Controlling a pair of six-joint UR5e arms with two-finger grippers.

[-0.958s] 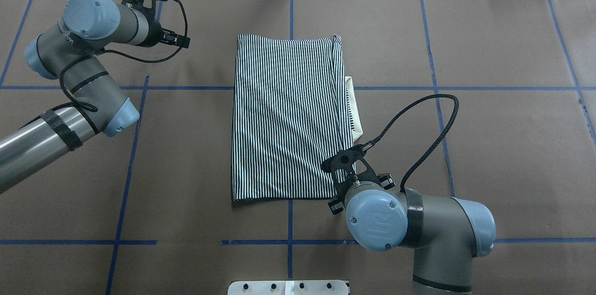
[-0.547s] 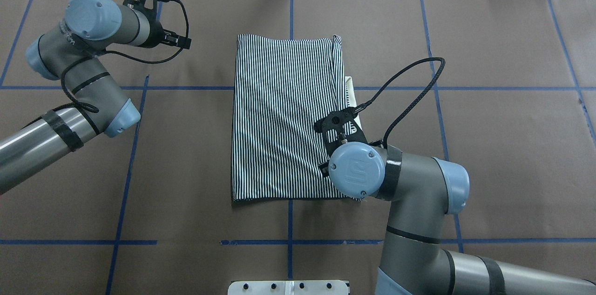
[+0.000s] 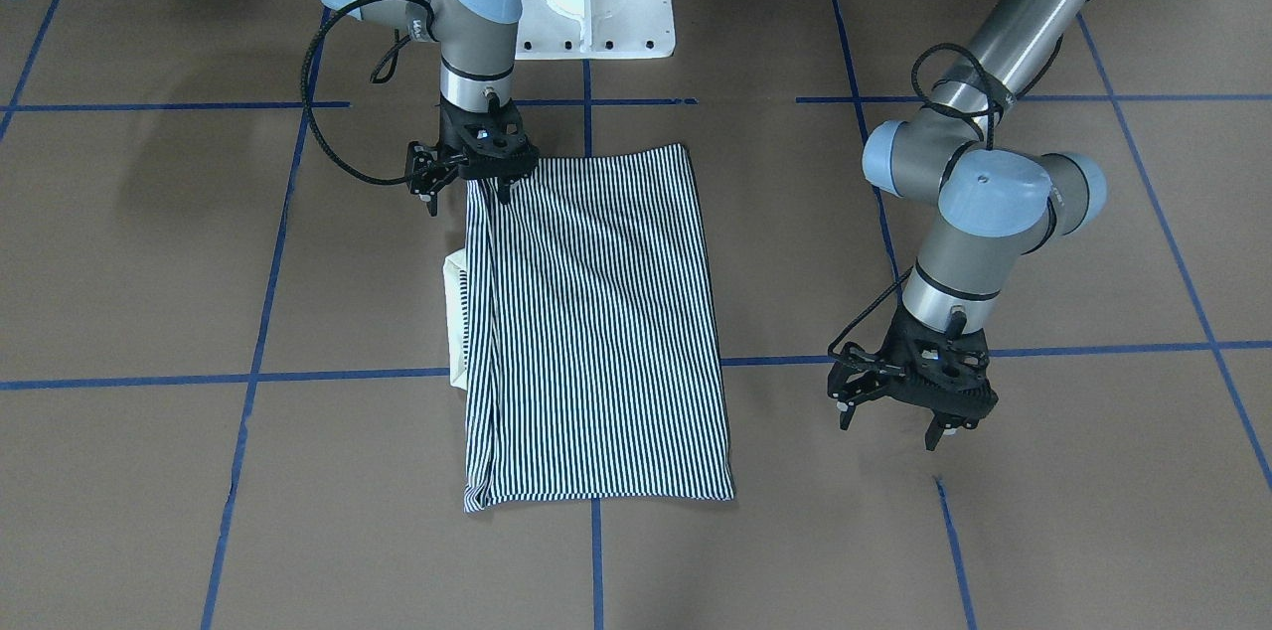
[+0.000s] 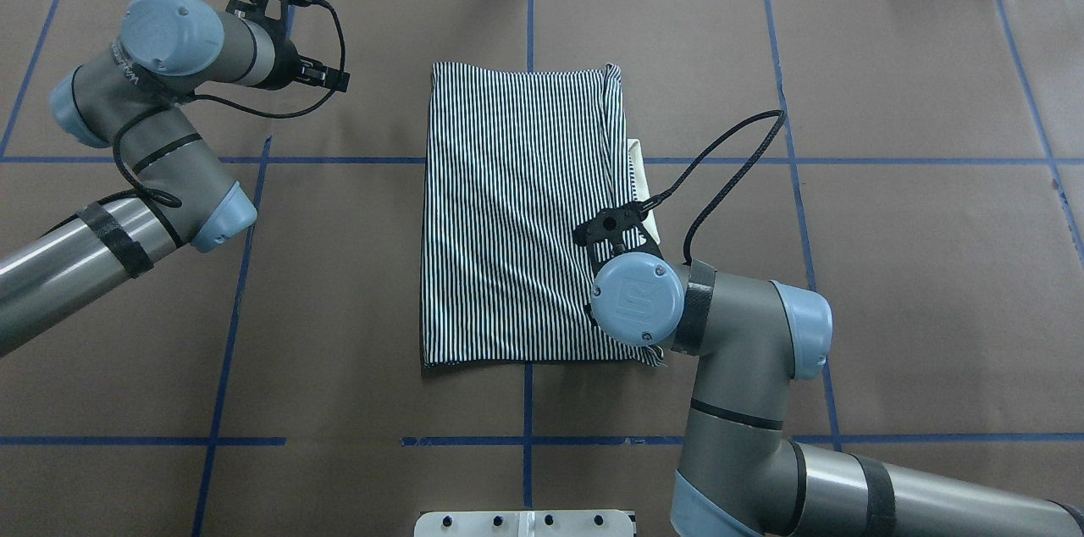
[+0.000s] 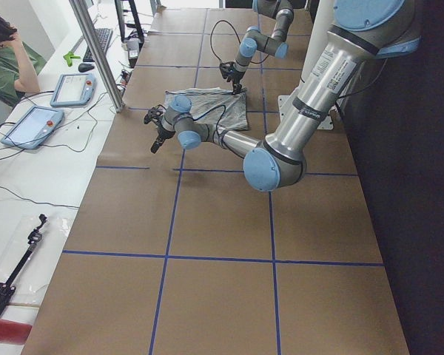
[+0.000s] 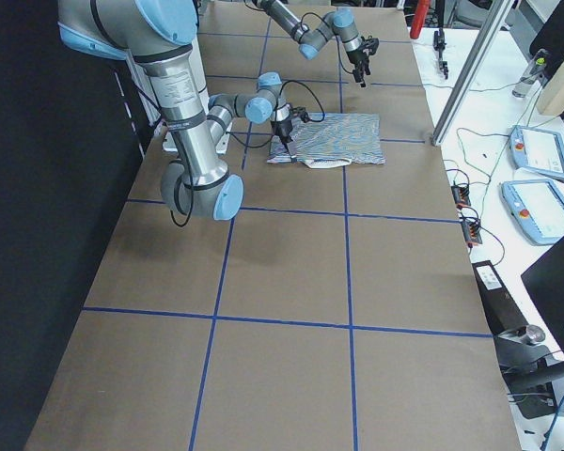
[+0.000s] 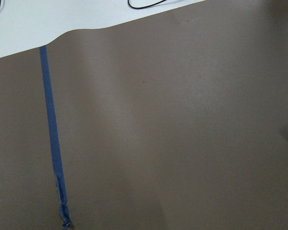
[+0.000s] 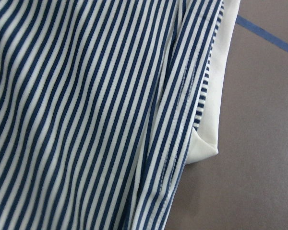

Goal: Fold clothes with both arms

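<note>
From the front, the polo shirt [image 3: 596,332] lies folded into a narrow panel at the middle of the worktop [image 3: 149,262], with its cream collar [image 3: 455,312] poking out at the 9 o'clock edge. The right pincer [image 3: 467,201] sits at the shirt's 11 o'clock corner, fingers seemingly spread and gripping nothing. The left pincer [image 3: 889,431] hangs released and empty at 4 o'clock, well apart from the cloth. From overhead, the right wrist [image 4: 637,300] hides the shirt's 5 o'clock corner, and the left pincer [image 4: 330,78] is off at 10 o'clock. Both side views are too small to add anything. The left wrist view shows only bare worktop. The right wrist view shows several stacked hems running beside the cream collar [image 8: 206,143]. The likely trouble is that closing on that layered edge catches only the top ply and peels the fold open. Or, if one corner is lifted while the other arm is so far off, the panel could skew and drag across the worktop, leaving the collar sticking out of the finished fold.
</note>
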